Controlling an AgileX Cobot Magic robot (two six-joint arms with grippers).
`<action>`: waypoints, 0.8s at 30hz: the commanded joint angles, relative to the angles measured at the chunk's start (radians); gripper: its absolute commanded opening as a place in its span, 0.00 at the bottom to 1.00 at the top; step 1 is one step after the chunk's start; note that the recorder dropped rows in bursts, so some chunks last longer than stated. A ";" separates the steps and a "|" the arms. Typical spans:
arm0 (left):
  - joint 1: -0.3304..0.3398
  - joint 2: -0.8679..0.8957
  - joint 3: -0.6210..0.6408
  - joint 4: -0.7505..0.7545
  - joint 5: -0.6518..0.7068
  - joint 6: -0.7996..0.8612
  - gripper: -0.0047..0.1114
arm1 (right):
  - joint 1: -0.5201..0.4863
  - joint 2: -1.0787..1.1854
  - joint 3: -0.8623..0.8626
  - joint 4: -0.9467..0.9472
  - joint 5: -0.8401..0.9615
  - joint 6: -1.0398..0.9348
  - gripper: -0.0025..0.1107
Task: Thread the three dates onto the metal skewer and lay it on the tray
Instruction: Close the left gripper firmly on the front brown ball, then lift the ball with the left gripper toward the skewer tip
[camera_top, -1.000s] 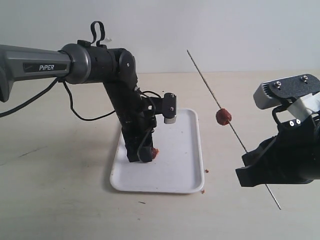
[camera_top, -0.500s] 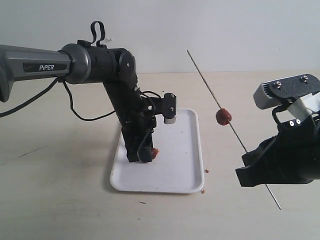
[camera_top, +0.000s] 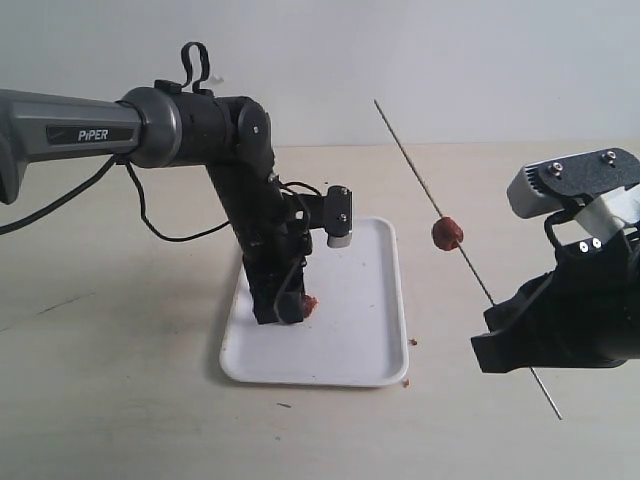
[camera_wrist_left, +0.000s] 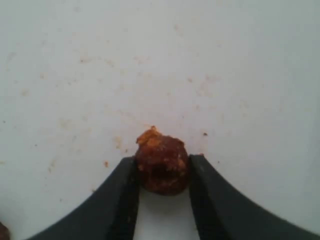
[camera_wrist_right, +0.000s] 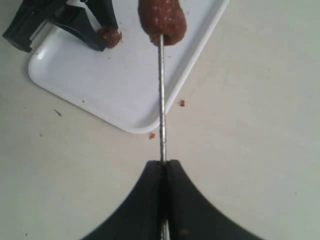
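The bench (camera_top: 445, 300) between tray (camera_top: 360, 335) and slanted skewer (camera_top: 410, 155) is free; the left arm (camera_top: 250, 225) blocks the tray's left side.

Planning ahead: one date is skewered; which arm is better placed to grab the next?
Left. The left gripper sits closed around a loose date on the tray; the right gripper is shut on the skewer, busy holding it up.

Pinching a wrinkled red-brown date (camera_wrist_left: 162, 167) between the black fingers (camera_wrist_left: 125, 195) of the left gripper (camera_wrist_left: 163, 162), both fingers touching its sides; hanging over the white tray (camera_wrist_left: 225, 75), contact not being determinable; showing faint orange smears and specks across the tray floor.
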 joint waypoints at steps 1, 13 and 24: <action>0.000 0.010 -0.009 -0.055 0.044 -0.036 0.34 | -0.005 -0.003 0.000 -0.004 0.007 0.028 0.02; 0.002 -0.075 -0.033 -0.136 0.084 -0.407 0.34 | -0.005 -0.003 0.003 -0.272 0.096 0.347 0.02; 0.140 -0.100 -0.033 -0.482 0.177 -0.450 0.34 | -0.003 -0.006 0.117 -0.153 0.047 0.326 0.02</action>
